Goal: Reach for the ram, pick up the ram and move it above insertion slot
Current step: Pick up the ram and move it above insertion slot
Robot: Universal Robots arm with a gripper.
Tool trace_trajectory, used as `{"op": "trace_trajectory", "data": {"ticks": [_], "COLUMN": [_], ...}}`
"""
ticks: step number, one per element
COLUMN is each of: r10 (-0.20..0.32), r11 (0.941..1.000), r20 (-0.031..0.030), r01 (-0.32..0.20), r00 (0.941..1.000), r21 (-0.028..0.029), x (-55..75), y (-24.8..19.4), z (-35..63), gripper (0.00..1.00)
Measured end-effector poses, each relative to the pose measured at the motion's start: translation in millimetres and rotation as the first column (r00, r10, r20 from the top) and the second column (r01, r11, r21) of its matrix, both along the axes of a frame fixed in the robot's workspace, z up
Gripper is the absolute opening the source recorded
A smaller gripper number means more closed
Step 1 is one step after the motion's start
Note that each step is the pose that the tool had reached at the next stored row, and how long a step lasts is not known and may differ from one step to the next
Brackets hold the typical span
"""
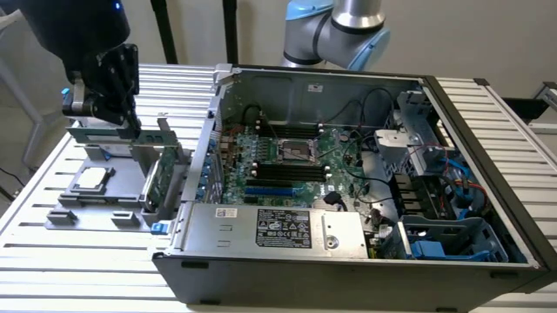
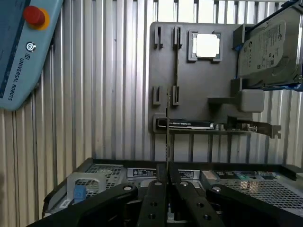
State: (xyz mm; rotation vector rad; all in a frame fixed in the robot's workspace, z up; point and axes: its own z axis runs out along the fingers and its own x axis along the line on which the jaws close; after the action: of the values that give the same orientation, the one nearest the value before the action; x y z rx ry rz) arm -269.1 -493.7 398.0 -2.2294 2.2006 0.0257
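The hand [image 2: 167,189] is clamped on the ram [image 2: 168,137], seen edge-on in the wrist view above the grey tray [image 2: 199,75]; the exterior view shows the slot [image 1: 287,171] well apart.

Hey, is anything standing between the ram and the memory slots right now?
Yes. The ram, gripped by the fingers, is outside the case; its side wall and the upright expansion card stand between it and the black insertion slots.

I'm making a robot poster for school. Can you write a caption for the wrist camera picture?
The robot's claw, shut on the ram, holds the thin stick edge-on above the gray parts tray.
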Motion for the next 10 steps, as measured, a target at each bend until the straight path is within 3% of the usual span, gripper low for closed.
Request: {"op": "trace_trajectory", "data": {"ticks": [10], "r10": [0.0], "r11": [1.0], "r20": [-0.0001], "r01": [0.0], "r00": [1.0], "r21": [0.0045], "x": [45.3], "y": [2.1], "z": [4.3], "gripper": [0.13]}}
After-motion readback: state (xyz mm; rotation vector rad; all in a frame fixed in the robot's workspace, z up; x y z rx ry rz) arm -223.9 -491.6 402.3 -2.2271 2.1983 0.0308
